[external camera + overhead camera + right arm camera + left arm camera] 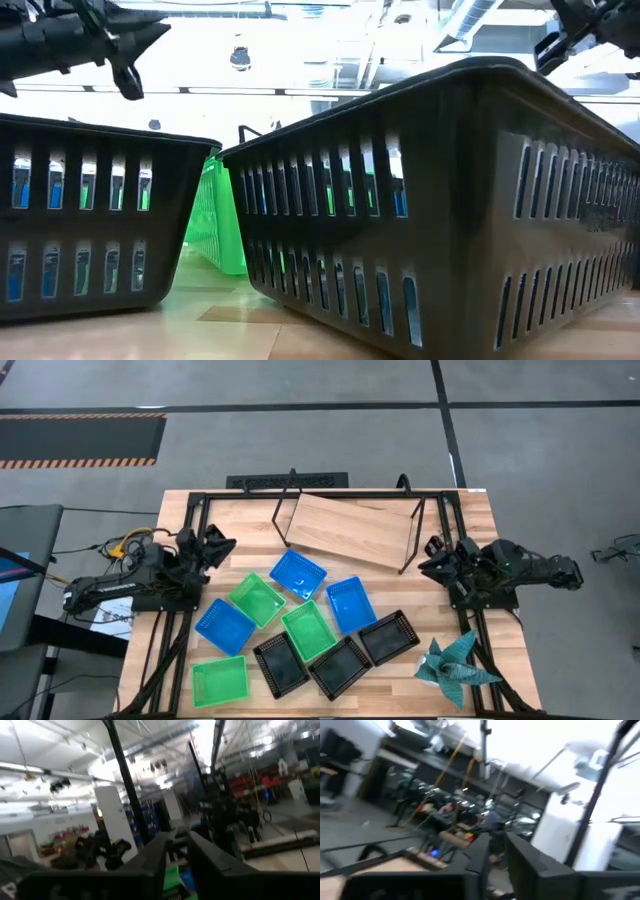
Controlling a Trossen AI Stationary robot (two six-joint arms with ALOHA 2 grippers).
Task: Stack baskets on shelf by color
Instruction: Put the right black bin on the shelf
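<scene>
On the left I see my left gripper (pixel 222 547) at the table's edge, fingers slightly apart. The nine baskets (pixel 300 628) lie scattered below the shelf (pixel 350 530). On the right, my right gripper (pixel 432 565) waits, fingers slightly apart.

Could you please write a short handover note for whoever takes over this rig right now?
Left gripper rests at the table's left edge, right gripper at the right edge; both hold nothing.
The shelf stands at the table's far side with nothing on it.
All nine baskets lie loose on the table: three green, three blue, three black, mixed together.
A paper plant sits near the right corner.
Done: nothing stacked. Left: sort all by color onto the shelf.
</scene>
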